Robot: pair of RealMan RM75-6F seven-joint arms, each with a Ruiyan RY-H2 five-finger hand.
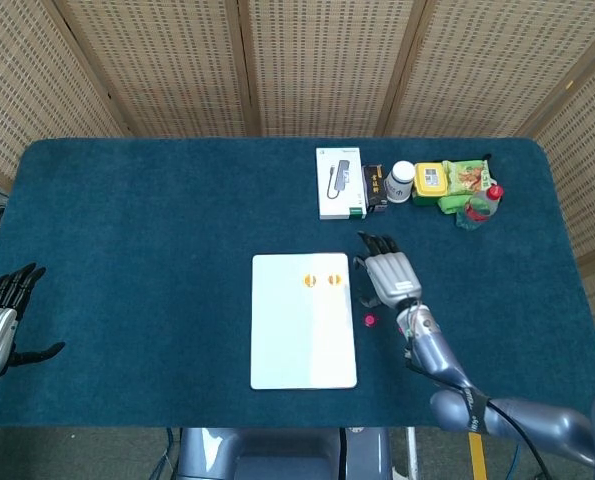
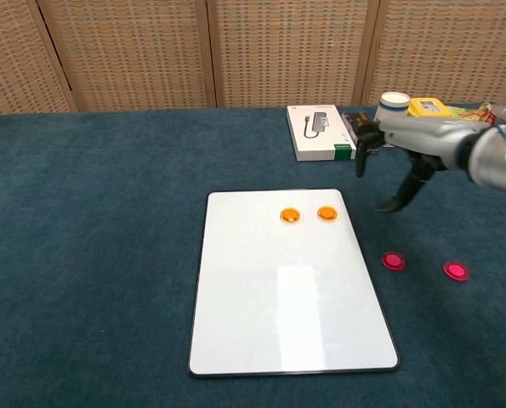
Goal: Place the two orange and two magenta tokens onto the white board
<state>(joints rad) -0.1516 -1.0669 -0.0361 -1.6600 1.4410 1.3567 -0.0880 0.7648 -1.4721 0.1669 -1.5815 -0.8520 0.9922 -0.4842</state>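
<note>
We hold our empty, spread right hand above the surface, the nearer round magenta token lying just below it, beside the flat white board's right edge.

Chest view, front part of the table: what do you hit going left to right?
White board → left orange token → right orange token → near magenta token → far magenta token. Both orange tokens lie on the board; both magenta ones lie on the cloth to its right.
</note>
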